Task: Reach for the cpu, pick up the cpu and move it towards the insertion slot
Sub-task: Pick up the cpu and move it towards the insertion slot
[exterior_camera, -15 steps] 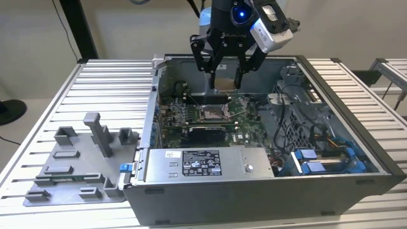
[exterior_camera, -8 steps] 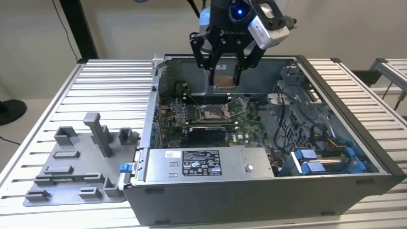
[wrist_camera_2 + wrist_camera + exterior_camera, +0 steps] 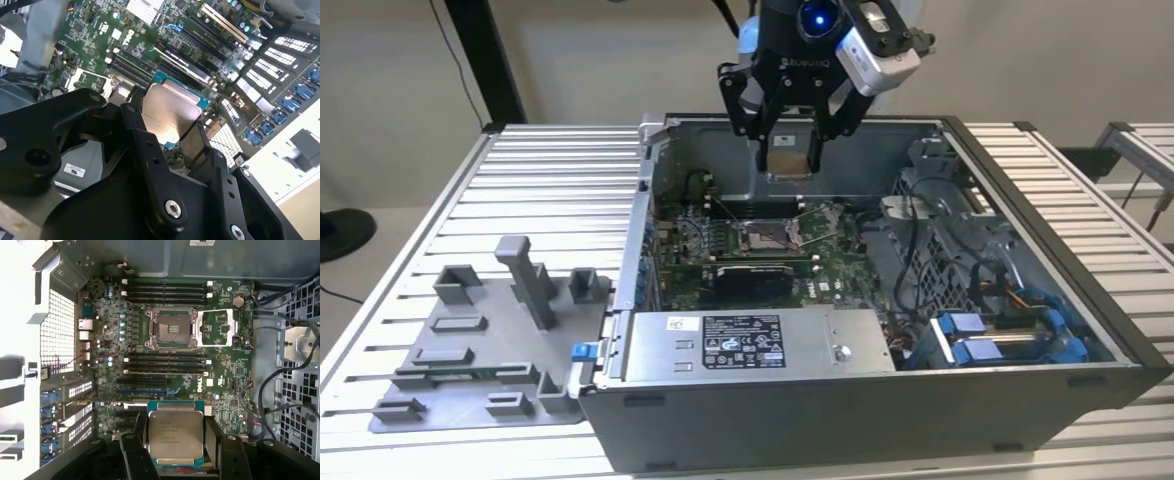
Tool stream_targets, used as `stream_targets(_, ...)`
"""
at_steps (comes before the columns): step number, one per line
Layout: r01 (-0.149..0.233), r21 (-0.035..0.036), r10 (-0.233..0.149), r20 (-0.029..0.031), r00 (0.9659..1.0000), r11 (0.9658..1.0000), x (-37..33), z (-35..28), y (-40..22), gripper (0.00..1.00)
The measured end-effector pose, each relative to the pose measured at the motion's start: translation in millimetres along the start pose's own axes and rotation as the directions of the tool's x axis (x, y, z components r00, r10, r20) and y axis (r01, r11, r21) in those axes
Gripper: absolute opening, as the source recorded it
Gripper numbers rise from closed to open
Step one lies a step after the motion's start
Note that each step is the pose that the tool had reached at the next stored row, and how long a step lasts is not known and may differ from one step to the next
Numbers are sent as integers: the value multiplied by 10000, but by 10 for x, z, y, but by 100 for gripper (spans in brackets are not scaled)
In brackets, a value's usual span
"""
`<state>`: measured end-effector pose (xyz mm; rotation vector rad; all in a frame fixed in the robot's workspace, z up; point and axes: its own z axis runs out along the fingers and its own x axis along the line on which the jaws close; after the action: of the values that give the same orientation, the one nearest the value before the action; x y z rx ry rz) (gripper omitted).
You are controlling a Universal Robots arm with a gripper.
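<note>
First wrist view puts the cpu (image 3: 175, 433) flat between the two black fingers (image 3: 134, 455) of the gripper (image 3: 175, 450), which are closed on its opposite edges; gripping the edges leaves the silvery lid and the underside free, presumably so it can go down into a socket unobstructed. The chip hangs above the green motherboard (image 3: 225, 375), apart from the insertion slot (image 3: 171, 329), with the long black memory slots (image 3: 165, 362) lying between the two in this view; the slot's frame stands open, dark centre exposed. Being square, the cpu has no real long axis; its lid faces the camera and its edges run roughly parallel to the slot's frame. Exterior view shows the gripper (image 3: 790, 160) raised over the open computer case (image 3: 1014, 300), above the slot (image 3: 767, 235).
</note>
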<state>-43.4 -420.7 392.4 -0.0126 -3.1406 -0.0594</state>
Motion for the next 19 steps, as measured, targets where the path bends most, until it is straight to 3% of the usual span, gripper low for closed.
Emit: stream_targets(19,0,1,0,0,10000,10000,-7,32,270,0)
